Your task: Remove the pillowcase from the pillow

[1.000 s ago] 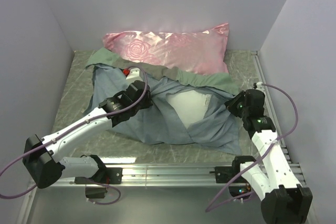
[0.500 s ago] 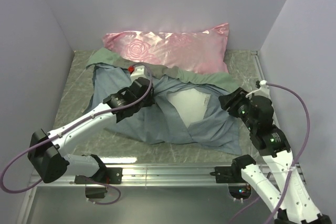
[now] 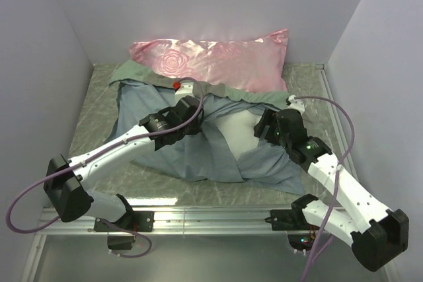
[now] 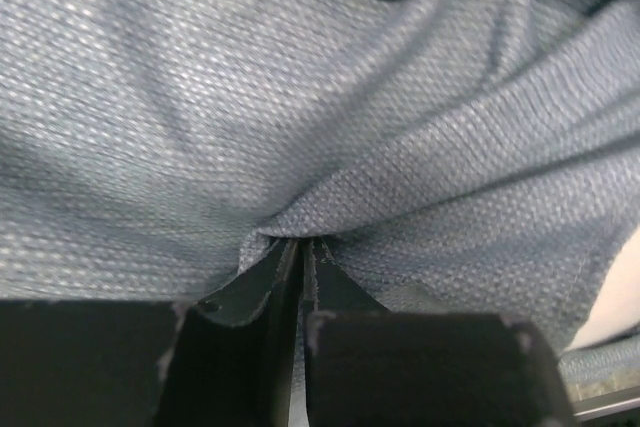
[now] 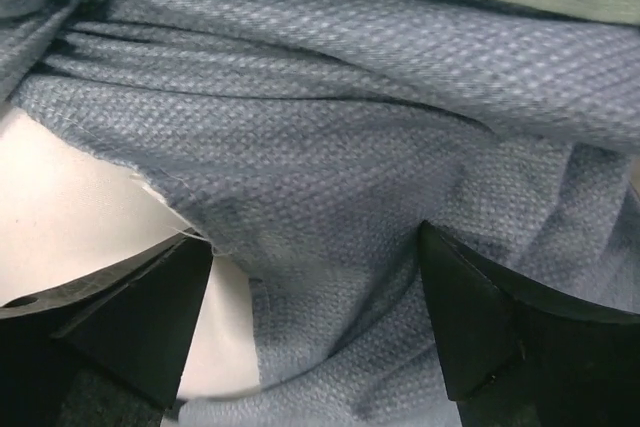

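The pillowcase (image 3: 198,156) lies crumpled across the middle of the table (image 3: 96,123). Its plain grey-blue inside faces up, and a band of its green outside runs along the 12 o'clock edge. That edge lies against a shiny pink pillow (image 3: 218,57) at the back of the table.

Through a gap in the cloth just to the 3 o'clock side of centre, a patch of the off-white pillow (image 3: 239,130) shows. The rest of it is covered by the case.

The left arm reaches in from 7 o'clock. The left gripper (image 4: 302,247) has its fingers pressed together on a pinched ridge of grey-blue cloth, with folds fanning away from the pinch. It sits at the 9 o'clock side of the exposed pillow.

The right arm comes in from 5 o'clock. The right gripper (image 5: 315,247) is spread wide at the 3 o'clock side of the gap. The frayed edge of the pillowcase and a strip of bare pillow lie between its fingers. I cannot tell whether either finger touches the cloth.
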